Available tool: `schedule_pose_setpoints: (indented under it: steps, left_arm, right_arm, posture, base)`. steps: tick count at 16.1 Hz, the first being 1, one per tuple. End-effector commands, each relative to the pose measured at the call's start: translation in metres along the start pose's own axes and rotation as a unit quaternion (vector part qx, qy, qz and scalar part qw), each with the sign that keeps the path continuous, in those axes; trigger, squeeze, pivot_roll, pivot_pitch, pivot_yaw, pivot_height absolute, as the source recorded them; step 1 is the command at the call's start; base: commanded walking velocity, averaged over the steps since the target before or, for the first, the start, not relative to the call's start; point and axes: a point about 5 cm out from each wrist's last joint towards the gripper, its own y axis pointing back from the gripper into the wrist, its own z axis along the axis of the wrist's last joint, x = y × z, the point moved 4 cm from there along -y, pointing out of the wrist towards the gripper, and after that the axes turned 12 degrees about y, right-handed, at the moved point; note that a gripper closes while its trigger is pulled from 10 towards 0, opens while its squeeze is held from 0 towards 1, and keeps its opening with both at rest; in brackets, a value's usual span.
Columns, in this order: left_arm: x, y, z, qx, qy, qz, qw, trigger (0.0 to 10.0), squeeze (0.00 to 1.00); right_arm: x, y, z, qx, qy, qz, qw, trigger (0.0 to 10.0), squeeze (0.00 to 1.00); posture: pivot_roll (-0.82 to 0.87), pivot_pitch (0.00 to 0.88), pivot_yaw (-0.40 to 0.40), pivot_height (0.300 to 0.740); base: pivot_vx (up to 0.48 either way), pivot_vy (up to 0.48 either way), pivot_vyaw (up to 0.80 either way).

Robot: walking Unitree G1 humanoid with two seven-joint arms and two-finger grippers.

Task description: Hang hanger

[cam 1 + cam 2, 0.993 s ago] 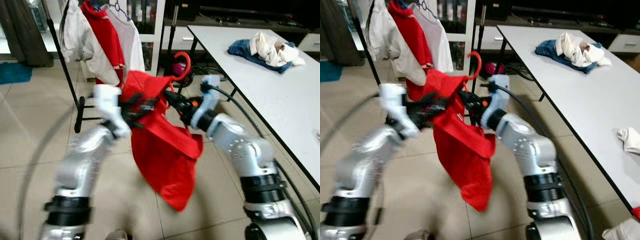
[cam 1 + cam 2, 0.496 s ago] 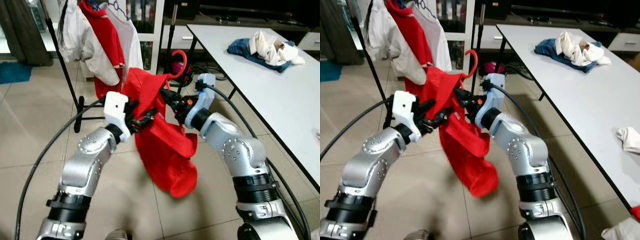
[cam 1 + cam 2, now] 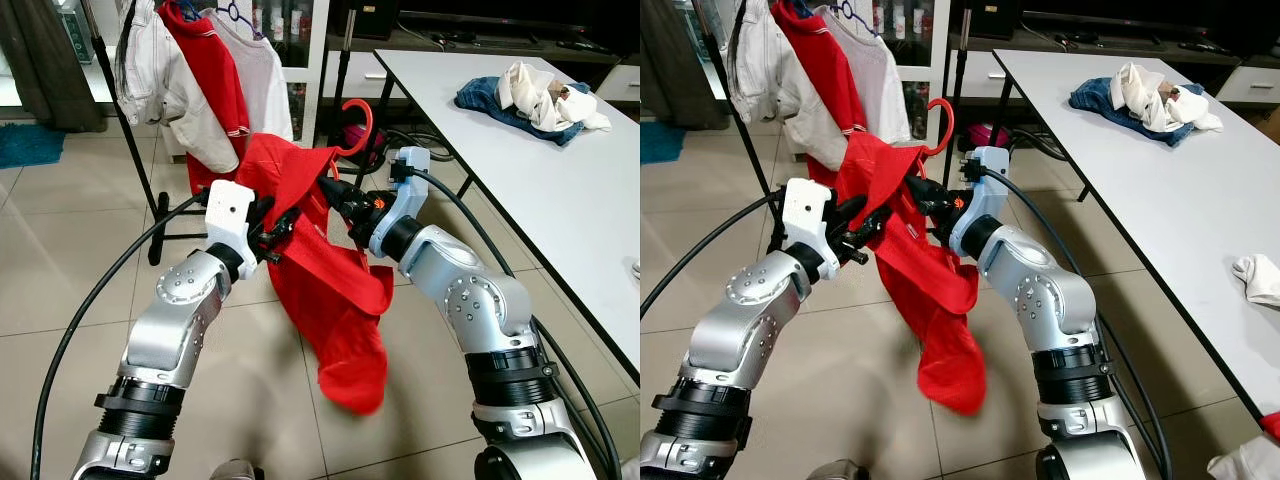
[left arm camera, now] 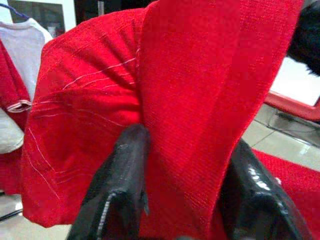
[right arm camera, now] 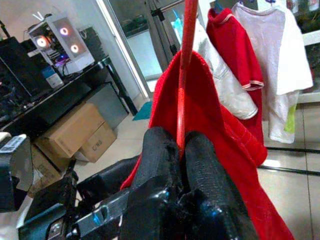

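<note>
A red hanger (image 3: 358, 125) carries a red garment (image 3: 335, 300) that droops toward the floor in front of me. My right gripper (image 3: 335, 195) is shut on the red hanger's thin stem (image 5: 187, 75), just under its hook. My left gripper (image 3: 278, 225) is on the garment's left side, open around a fold of the red cloth (image 4: 190, 100); a black finger (image 4: 125, 165) shows on each side of the fold. Behind stands a black clothes rack (image 3: 125, 130) with white and red shirts (image 3: 205, 75) hanging on it.
A white table (image 3: 560, 210) runs along the right, holding a heap of blue and white clothes (image 3: 530, 95). A black cable (image 3: 75, 320) loops past my left arm. Tiled floor (image 3: 60, 260) lies open to the left. Shelving and dark furniture stand behind the rack.
The left arm, blurred a second ago, has settled with its fingers open around the cloth. The garment's lower end has swung down and now hangs longer. The right gripper has shifted slightly left with the hanger.
</note>
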Motion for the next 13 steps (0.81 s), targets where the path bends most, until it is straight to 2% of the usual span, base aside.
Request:
schedule_pose_setpoints:
  steps: [1, 8, 13]
  left_arm:
    - [-0.004, -0.005, 0.005, -0.006, -0.017, -0.006, 1.000, 0.0, 0.00]
    - [-0.001, -0.006, 0.007, -0.010, -0.012, 0.003, 1.000, 0.0, 0.00]
    - [0.006, -0.007, 0.018, -0.029, 0.022, 0.024, 0.999, 0.0, 0.00]
  right_arm:
    - [0.000, 0.001, 0.015, -0.023, 0.005, 0.006, 1.000, 10.0, 0.00]
    - [0.000, 0.001, 0.013, -0.020, 0.005, 0.012, 1.000, 10.0, 0.00]
    - [-0.001, 0.003, 0.010, -0.013, 0.014, 0.011, 1.000, 10.0, 0.00]
  posture:
    - [-0.02, 0.000, -0.086, 0.740]
    - [-0.02, 0.000, -0.090, 0.740]
    - [-0.02, 0.000, -0.092, 0.740]
  base:
    - [0.000, 0.000, 0.00]
    - [0.000, 0.000, 0.00]
    - [0.000, 0.000, 0.00]
